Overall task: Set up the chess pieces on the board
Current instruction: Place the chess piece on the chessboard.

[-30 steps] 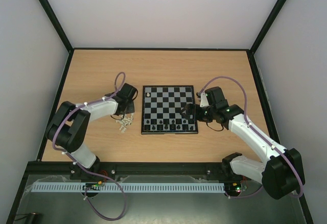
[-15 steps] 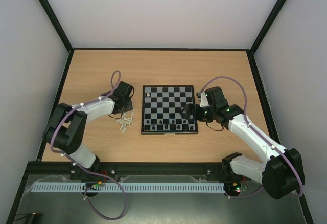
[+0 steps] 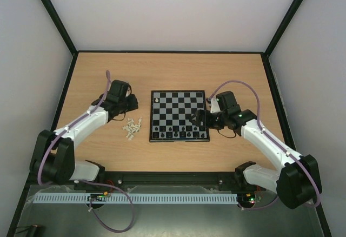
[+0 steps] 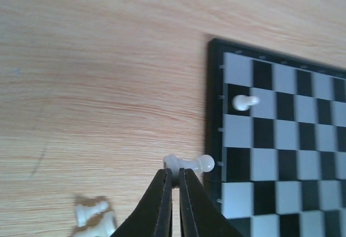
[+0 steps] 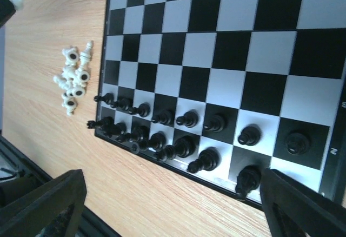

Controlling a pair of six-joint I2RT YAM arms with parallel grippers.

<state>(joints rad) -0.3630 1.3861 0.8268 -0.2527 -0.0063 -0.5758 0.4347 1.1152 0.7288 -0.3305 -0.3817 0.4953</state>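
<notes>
Counter (image 3: 173, 74): pale wood with dark rails round it. The board sits about mid-way across, between the two arms.

Board (image 3: 179, 116): black and silvery-grey checks inside a thin black border. It lies flat and square to the near edge.

Right gripper (image 3: 201, 118): hangs over the board's right side. In its wrist view the fingers (image 5: 43, 204) are spread wide, with nothing between them.

Left gripper (image 4: 174, 173): hangs over bare counter just beside the board's left edge. The fingertips are pinched tight on a white pawn.

Black pieces (image 5: 184, 134): two rows along the board's near side, most of them upright. One at the left end of the outer row may be tipped over, but I cannot tell.

White heap (image 3: 131, 128): a loose clutter of cream-white pieces lying on the counter. It is just left of the board's near-left corner, off the squares.

Held pawn (image 4: 189, 164): lying sideways in the left gripper, gripped at its base. Its round head points toward the board's border.

Lone pawn (image 4: 244, 102): the only white piece on the board. It stands in the left-hand column near the far corner, well apart from the black rows.
</notes>
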